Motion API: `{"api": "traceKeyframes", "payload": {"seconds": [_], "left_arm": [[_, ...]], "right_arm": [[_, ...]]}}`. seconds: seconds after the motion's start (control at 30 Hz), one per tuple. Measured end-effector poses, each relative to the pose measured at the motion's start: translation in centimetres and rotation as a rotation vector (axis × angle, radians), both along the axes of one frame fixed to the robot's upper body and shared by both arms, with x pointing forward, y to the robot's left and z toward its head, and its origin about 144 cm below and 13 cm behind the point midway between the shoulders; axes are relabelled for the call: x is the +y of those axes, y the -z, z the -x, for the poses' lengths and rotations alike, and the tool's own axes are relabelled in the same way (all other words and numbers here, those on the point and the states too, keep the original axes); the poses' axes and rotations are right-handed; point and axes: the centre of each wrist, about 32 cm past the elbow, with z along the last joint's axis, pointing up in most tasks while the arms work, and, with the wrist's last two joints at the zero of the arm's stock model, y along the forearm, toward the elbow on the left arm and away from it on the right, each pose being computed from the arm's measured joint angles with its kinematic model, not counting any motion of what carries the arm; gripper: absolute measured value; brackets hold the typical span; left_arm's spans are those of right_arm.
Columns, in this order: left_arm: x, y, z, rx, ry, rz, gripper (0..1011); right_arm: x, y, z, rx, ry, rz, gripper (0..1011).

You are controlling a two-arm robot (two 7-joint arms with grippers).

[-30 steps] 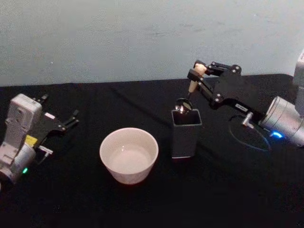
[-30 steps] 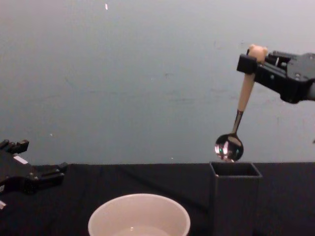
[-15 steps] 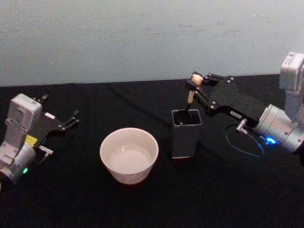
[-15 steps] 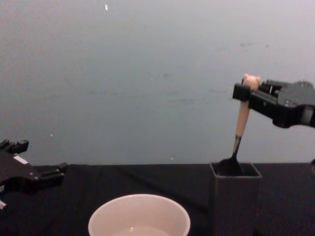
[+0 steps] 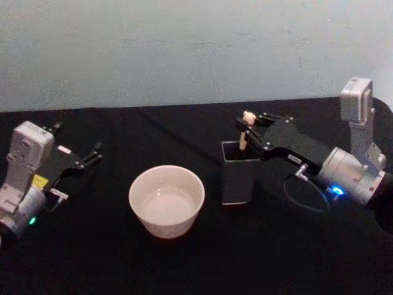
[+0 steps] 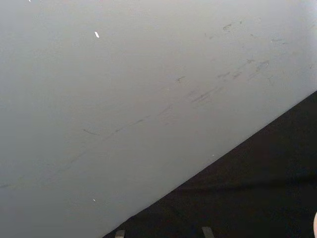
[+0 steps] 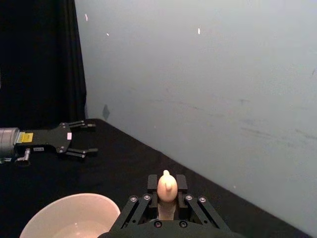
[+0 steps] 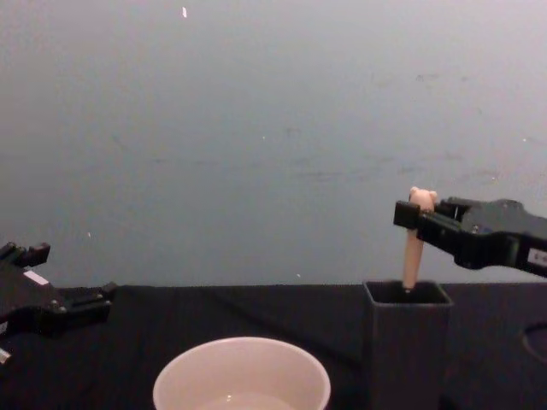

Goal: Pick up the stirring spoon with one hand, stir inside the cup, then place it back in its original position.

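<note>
One right gripper [image 8: 416,213] clamped on stirring spoon [image 8: 413,248] (inside holder [image 8: 407,346]); no legible labels

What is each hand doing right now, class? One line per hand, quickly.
Left hand: open, holding nothing, parked at the table's left side.
Right hand: closed on the stirring spoon, whose lower end is down inside the dark grey holder.

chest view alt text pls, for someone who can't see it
The right gripper holds the stirring spoon upright by its bear-head top, lower end inside the dark grey holder. The cream cup sits left of it; the left gripper rests far left.
</note>
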Motion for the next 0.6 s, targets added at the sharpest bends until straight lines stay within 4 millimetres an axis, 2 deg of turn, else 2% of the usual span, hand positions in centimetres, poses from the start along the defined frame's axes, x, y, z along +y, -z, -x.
{"api": "traceKeyframes", "payload": {"seconds": [0.6], "left_arm": [[0.0,0.0,0.0,0.0,0.0,0.0,1001]], "right_arm": [[0.43,0.7,0.55,0.048,0.007,-0.014,212]]}}
